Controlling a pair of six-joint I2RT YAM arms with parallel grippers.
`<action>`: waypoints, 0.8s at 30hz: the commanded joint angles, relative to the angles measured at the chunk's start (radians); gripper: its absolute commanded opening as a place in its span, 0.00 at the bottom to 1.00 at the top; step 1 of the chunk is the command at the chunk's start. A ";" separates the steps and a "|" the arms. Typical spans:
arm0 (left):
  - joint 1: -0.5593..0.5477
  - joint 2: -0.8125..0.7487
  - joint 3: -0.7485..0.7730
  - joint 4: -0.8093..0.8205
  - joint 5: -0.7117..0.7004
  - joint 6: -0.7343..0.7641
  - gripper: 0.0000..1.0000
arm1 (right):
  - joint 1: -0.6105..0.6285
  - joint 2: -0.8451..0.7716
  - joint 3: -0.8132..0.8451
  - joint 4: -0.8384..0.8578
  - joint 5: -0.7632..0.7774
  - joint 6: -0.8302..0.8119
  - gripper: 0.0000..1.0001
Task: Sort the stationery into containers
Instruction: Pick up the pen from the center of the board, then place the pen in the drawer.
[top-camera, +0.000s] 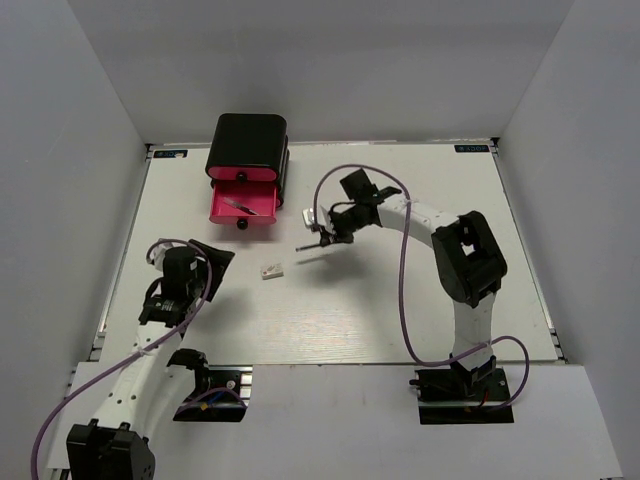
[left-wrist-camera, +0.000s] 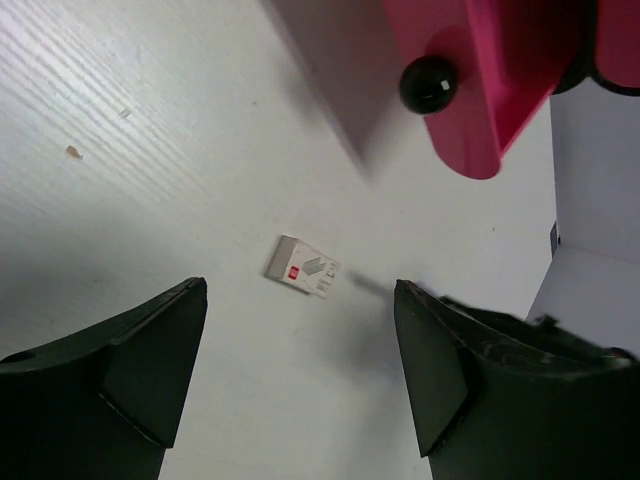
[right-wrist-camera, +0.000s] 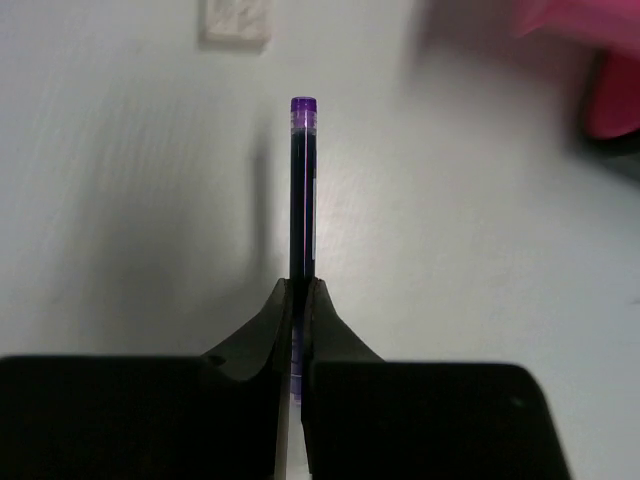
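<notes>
The containers are one black mini chest (top-camera: 248, 148) whose lowest pink drawer (top-camera: 243, 206) is pulled open, with a thin pen (top-camera: 240, 205) lying inside. My right gripper (top-camera: 327, 238) is shut on a dark blue pen (top-camera: 310, 245) just right of the drawer. In the right wrist view the dark blue pen (right-wrist-camera: 303, 190) sticks straight out from the closed right gripper (right-wrist-camera: 300, 285) above the table. A small white eraser (top-camera: 272, 270) lies on the table. My left gripper (left-wrist-camera: 300, 300) stands open just short of the eraser (left-wrist-camera: 303, 268), holding nothing.
The open drawer's pink front (left-wrist-camera: 480, 90) and its black knob (left-wrist-camera: 428, 84) hang beyond the eraser in the left wrist view. White walls close in the table (top-camera: 400, 310) at the left, back and right.
</notes>
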 joint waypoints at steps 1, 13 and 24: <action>0.005 -0.005 -0.058 0.080 0.035 -0.049 0.85 | 0.030 -0.053 0.124 0.114 -0.051 0.170 0.00; 0.005 0.027 -0.132 0.153 0.073 -0.079 0.85 | 0.125 0.116 0.422 0.493 -0.030 0.460 0.00; 0.005 0.018 -0.141 0.153 0.082 -0.079 0.85 | 0.179 0.261 0.526 0.710 -0.015 0.630 0.00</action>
